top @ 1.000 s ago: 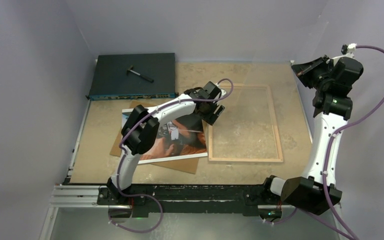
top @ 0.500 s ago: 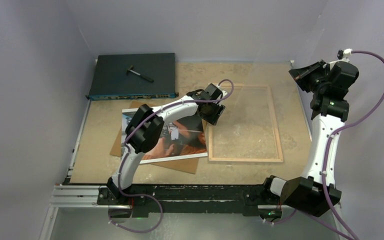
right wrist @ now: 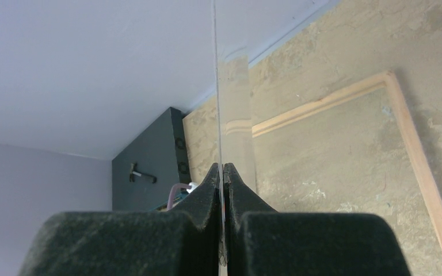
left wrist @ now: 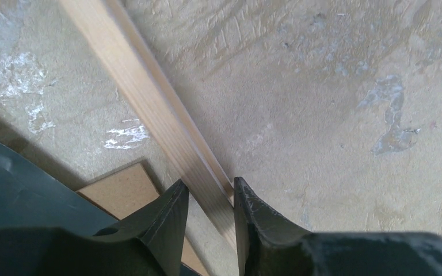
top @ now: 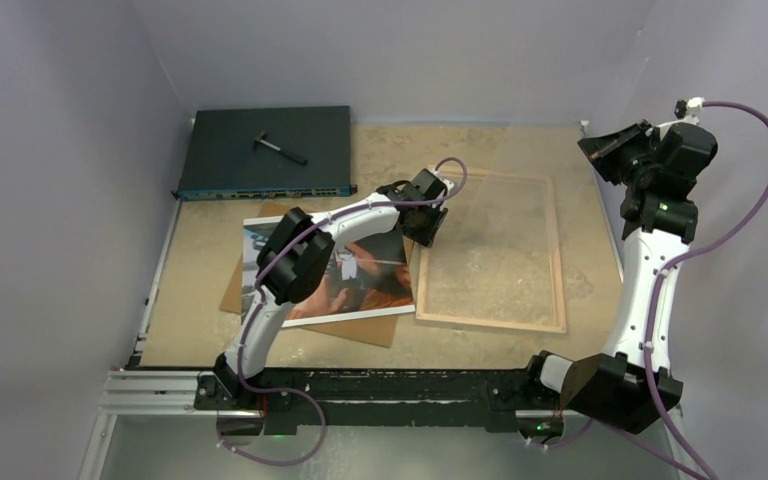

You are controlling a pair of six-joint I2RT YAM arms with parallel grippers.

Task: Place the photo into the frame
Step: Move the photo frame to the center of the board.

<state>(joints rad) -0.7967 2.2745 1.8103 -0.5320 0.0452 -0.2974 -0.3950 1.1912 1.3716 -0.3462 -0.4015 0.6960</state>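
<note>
A tan, mottled counter (top: 195, 255) sits between grey walls. The frame (top: 490, 322) lies wood-back up, right of centre. Just beside it, the photo (top: 360, 285) rests face up on a brown backing board (top: 365, 330). The left pincer (left wrist: 210, 187) clamps the frame's left rail; the raised right pincer (right wrist: 223, 167) pinches a clear pane (right wrist: 233, 115).

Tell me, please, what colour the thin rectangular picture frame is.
Pale natural wood; the frame shows best in the left wrist view.
</note>
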